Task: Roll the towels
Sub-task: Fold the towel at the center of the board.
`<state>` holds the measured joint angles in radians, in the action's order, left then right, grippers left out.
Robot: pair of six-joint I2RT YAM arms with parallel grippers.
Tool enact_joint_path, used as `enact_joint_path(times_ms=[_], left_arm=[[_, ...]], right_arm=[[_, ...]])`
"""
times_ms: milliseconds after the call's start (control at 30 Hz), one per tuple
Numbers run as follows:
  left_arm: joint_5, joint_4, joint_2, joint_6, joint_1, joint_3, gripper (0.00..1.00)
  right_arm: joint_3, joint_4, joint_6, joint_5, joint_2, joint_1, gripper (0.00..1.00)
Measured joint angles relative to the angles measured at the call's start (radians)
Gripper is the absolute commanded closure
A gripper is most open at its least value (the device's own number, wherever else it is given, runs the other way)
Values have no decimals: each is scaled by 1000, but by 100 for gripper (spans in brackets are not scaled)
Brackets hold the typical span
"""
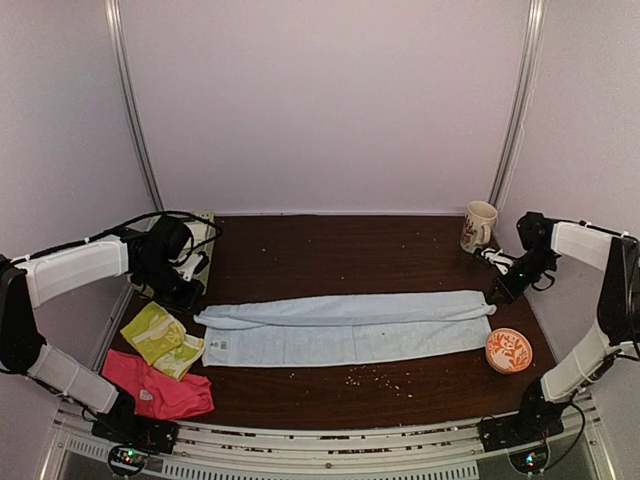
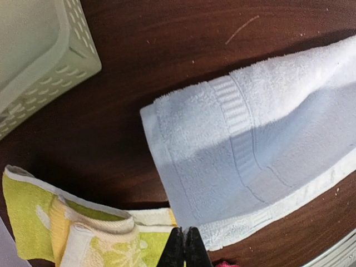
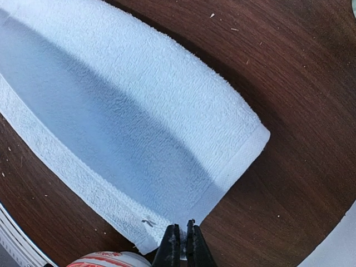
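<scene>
Your left gripper [image 2: 184, 248] and right gripper [image 3: 182, 240] are both pinched closed, holding the towel. Open up, grab a short end of the long pale blue terry towel [image 1: 350, 332], roll it tight

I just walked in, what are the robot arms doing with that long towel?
The pale blue towel lies folded long across the table, not rolled yet. The left pincer is shut at its left end, the right pincer shut at its right end. A yellow-green towel and a pink towel lie beside it.
</scene>
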<state>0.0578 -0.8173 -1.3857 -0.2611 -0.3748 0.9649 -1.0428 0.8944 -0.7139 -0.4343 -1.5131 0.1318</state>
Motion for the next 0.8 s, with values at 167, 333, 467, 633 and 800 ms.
enact_joint_path(times_ms=[167,333,467,633,800], left_arm=[[60,-63,-22,1,0,1,100],[69,-90,-51,1,0,1,100],[67,-99,-81,1,0,2,100],[67,-101,-95,1,0,2,100],[78,-104,-95,3,0,2,100]], right_arm=[[-4,44,-69,12,-4,6,100],[-13,70,-121,10,-24,6,100],[-14,87,-149,8,-54,6,100],[-14,98,-174,8,-86,6,100],[-18,108,-200,8,-108,6,100]])
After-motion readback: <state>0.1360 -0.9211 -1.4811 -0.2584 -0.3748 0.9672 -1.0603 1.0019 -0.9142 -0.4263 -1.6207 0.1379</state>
